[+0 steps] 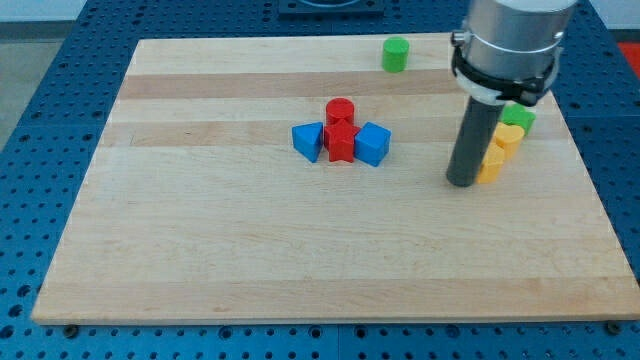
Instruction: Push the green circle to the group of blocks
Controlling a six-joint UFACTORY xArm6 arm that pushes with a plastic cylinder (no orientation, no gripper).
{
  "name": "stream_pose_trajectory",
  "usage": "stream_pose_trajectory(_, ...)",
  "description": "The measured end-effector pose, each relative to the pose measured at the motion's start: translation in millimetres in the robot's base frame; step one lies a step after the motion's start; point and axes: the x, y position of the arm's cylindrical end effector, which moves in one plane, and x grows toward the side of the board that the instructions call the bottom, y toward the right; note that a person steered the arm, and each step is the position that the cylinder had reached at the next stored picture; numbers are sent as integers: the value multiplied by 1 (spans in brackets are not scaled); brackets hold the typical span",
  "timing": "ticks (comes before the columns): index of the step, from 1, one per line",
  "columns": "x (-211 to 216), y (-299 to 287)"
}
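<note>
The green circle [395, 54] is a short green cylinder standing alone near the board's top edge, right of centre. The group of blocks sits near the board's middle: a red cylinder [340, 111], a red star-like block [341, 142], a blue triangular block [308, 140] on its left and a blue cube-like block [372, 144] on its right, all touching. My tip [462, 182] rests on the board well to the right of the group and below-right of the green circle, touching neither.
Right beside my rod stand two yellow blocks, one [508, 137] behind the other [491, 164], with a green block [518, 117] behind them, partly hidden by the arm. The wooden board [200, 250] lies on a blue perforated table.
</note>
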Motion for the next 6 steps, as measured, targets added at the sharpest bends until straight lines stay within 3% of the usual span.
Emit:
stream_pose_trajectory(2, 0, 33)
stream_pose_trajectory(4, 16, 13)
stream_pose_trajectory(6, -5, 2)
